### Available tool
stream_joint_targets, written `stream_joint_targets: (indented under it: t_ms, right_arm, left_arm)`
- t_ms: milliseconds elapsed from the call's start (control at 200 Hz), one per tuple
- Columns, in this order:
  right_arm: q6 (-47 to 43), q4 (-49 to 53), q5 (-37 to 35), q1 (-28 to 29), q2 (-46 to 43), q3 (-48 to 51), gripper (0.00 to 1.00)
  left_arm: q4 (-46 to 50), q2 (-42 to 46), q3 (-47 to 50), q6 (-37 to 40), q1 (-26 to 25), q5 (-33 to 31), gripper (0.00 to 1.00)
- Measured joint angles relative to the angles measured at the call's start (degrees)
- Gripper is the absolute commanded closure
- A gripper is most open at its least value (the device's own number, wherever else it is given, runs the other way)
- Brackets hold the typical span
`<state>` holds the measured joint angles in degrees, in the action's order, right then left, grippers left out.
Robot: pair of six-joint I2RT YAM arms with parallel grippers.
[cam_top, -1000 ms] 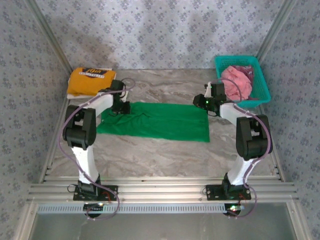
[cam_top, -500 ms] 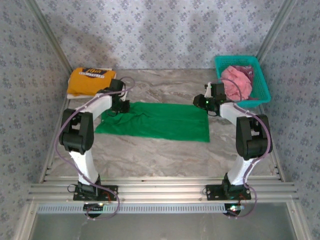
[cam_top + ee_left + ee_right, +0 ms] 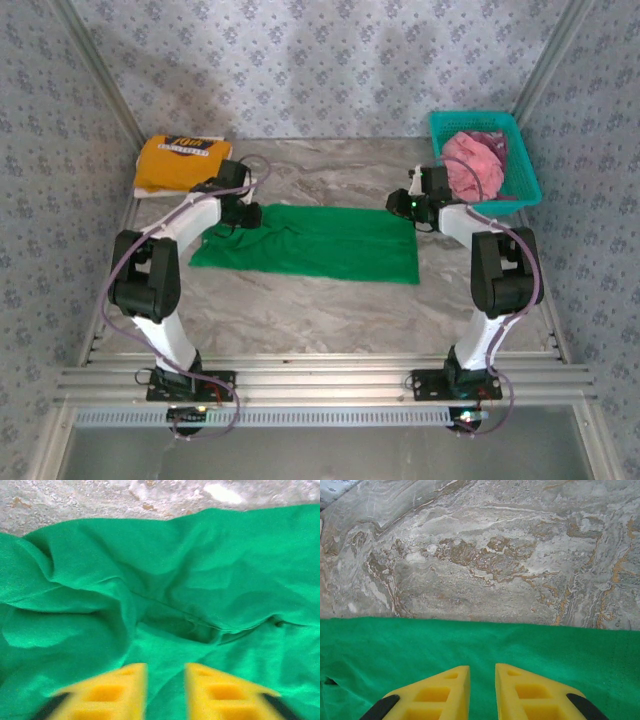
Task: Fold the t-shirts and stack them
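Light even and diffuse, coming from overhead; no hard glare. Bench [image 3: 320,310] uniformly lit, with faint soft shadows beneath the arms. Dim patch on the back wall, upper left. Overhead view slightly soft, the walls splaying outward toward the corners.

Left wrist view: green t-shirt [image 3: 200,580] mildly blurred, dark shadow in its central crease; left pincer [image 3: 166,672] well out of focus; washed-out bright spot at the bench's top edge.

Right wrist view crisper: veining sharp, right pincer [image 3: 482,672] only slightly soft.
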<state>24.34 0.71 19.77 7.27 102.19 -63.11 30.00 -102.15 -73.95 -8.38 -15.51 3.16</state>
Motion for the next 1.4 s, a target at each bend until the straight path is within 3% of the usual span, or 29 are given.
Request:
stream_joint_targets:
  t_ms: [90,180,245,315,385,465,1009,1104,1184,1244,1314,1399]
  right_arm:
    - [0.02,0.00,0.00,0.00,0.02,0.00,0.77]
    - [0.02,0.00,0.00,0.00,0.02,0.00,0.77]
    - [0.00,0.00,0.00,-0.02,0.02,0.00,0.77]
    - [0.00,0.00,-0.02,-0.07,0.02,0.00,0.77]
    - [0.00,0.00,-0.02,-0.15,0.02,0.00,0.77]
    - [0.00,0.00,-0.02,-0.15,0.02,0.00,0.77]
    - [0.00,0.63,-0.02,-0.26,0.02,0.00,0.77]
    - [0.00,0.90,-0.02,-0.26,0.02,-0.02,0.77]
    - [-0.02,0.90,0.00,-0.26,0.02,-0.04,0.76]
    - [-0.04,0.92,0.00,-0.26,0.09,-0.09,0.76]
    - [-0.04,1.05,0.00,-0.26,0.28,-0.37,0.76]
    - [-0.02,1.05,0.20,-0.26,0.70,-0.74,0.76]
  left_arm:
    - [-0.04,-1.99,-0.57,0.26,1.20,0.00,0.38]
    - [0.15,-6.10,-3.45,0.74,1.99,0.02,0.57]
    - [-0.44,-8.17,-4.28,1.33,2.01,0.04,0.61]
    - [-0.42,-9.20,-4.26,1.40,1.97,0.26,0.79]
    - [-0.48,-9.42,-4.26,1.73,1.90,0.24,0.85]
    - [-0.68,-9.40,-4.26,1.95,1.90,0.24,1.00]
    - [-0.09,0.09,-0.46,0.15,-1.38,-4.55,1.00]
    - [-0.17,1.09,2.36,-0.63,-2.36,-5.88,0.93]
    - [0.28,1.29,4.68,-0.96,-3.06,-6.86,0.73]
    - [0.92,1.31,5.73,-1.57,-3.54,-7.63,0.67]
    - [1.27,1.97,6.75,-1.70,-4.09,-8.72,0.44]
    - [1.55,4.22,7.82,-2.21,-4.44,-9.31,0.44]
